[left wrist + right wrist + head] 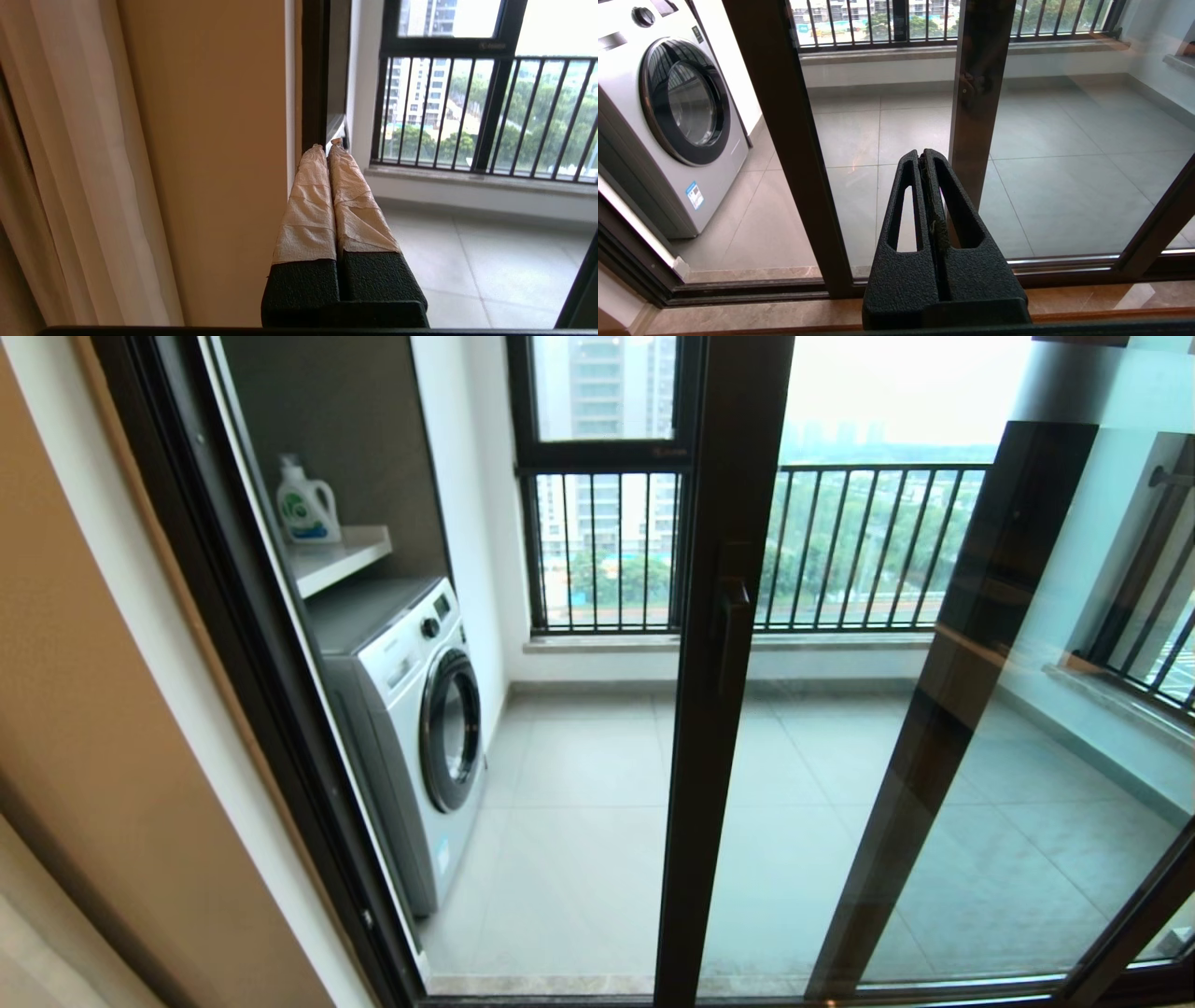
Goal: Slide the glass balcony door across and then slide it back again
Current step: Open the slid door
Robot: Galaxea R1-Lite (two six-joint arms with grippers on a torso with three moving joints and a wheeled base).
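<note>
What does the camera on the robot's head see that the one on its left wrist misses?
Only the head view shows the glass balcony door with its black handle, the washing machine and the detergent bottle on a shelf. Only the left wrist view shows the left hand, its taped fingers pressed together, and a pale curtain beside a tan wall. Both show the railed far window and the tiled balcony floor.

Neither arm in the head view. Top of the glass balcony door [724, 644] cut off by the upper edge, frosted strip in sight at the upper right. Handle [735, 635] dark against the dark frame, outline hard to make out. Washing machine [411, 719] partly behind the doorway frame. Label on the detergent bottle [305, 506] too small to read. Curtain [79, 168] cut off at the side.
</note>
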